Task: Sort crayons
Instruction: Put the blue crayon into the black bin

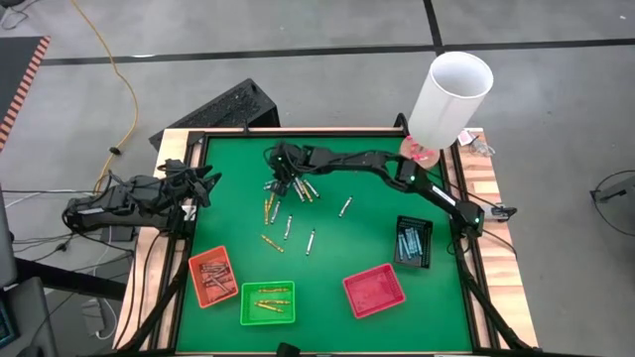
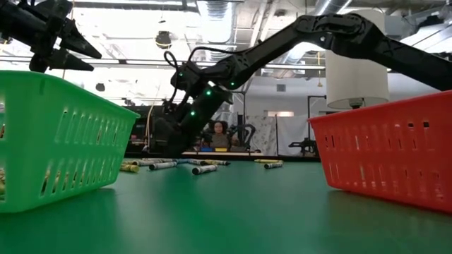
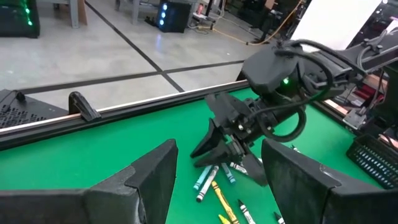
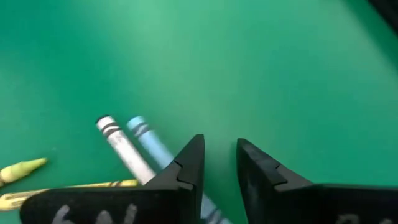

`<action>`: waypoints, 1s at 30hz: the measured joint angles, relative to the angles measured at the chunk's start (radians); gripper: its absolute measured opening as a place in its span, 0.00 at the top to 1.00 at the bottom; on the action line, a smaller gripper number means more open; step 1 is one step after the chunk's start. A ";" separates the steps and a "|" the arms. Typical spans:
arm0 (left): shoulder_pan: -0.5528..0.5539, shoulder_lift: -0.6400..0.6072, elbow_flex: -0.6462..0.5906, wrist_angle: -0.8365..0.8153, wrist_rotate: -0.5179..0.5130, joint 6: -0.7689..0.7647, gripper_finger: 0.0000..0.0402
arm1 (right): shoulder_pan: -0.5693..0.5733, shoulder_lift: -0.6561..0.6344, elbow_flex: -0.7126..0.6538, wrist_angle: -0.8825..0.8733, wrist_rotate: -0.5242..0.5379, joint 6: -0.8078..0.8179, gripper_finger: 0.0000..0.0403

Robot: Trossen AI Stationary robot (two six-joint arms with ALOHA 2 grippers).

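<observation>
The right pincer (image 1: pixel 281 180) hangs low over the loose crayons (image 1: pixel 288 213) on the green surface (image 1: pixel 347 248), part open and holding nothing (probably to pick one), while the left pincer (image 1: pixel 203 184) waits about half open.

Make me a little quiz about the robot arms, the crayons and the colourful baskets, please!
1. True or false: the red plastic basket holds crayons.
2. Which basket holds the reddish-brown crayons: A) the green plastic basket, B) the orange plastic basket, C) the black mesh basket?
3. Which gripper is down over the loose crayons on the green mat?

Key:
1. False; it looks empty.
2. B.
3. The right gripper, jaws apart beside a light blue crayon; the left gripper waits open at the mat's left edge.
</observation>
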 joint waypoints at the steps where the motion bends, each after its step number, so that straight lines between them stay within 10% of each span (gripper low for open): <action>1: 0.000 0.000 0.000 -0.001 0.000 0.000 0.44 | -0.001 0.000 0.000 0.001 0.000 -0.003 0.76; 30: 0.000 0.000 0.000 0.000 0.000 0.000 0.44 | 0.021 -0.007 0.035 -0.093 -0.079 -0.317 0.76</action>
